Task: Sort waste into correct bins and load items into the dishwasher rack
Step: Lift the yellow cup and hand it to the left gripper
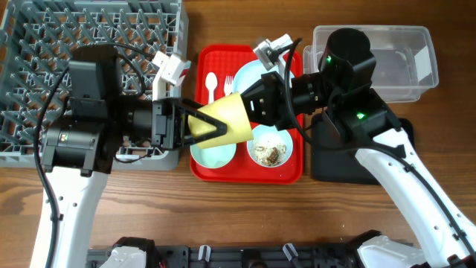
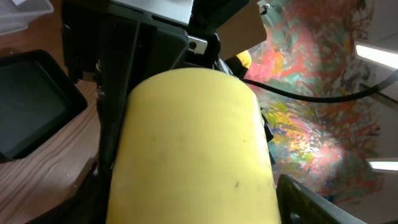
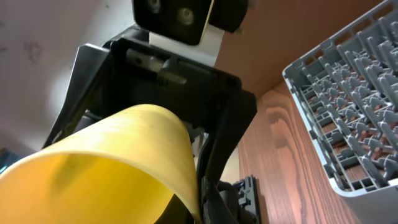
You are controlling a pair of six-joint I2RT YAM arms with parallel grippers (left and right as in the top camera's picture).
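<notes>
The small yellow cup (image 1: 230, 115) hangs on its side above the red tray, between the two arms. My right gripper (image 1: 251, 104) is shut on the cup's rim, and the right wrist view shows the rim (image 3: 186, 155) pinched at a finger (image 3: 214, 193). My left gripper (image 1: 212, 123) is open, its fingers (image 2: 311, 199) standing on either side of the cup's body (image 2: 193, 149) with a thin gap on one side. The grey dishwasher rack (image 1: 44, 45) lies at the far left. The clear tub (image 1: 401, 52) and the black tray (image 1: 335, 160) sit on the right.
The red tray (image 1: 204, 59) holds a pale blue plate (image 1: 249, 74), a white spoon (image 1: 211, 83) and fork (image 1: 227, 80), a pale green bowl (image 1: 212, 155) and a pale blue bowl (image 1: 271, 152) with brownish food scraps. The rack's edge (image 3: 348, 93) shows in the right wrist view.
</notes>
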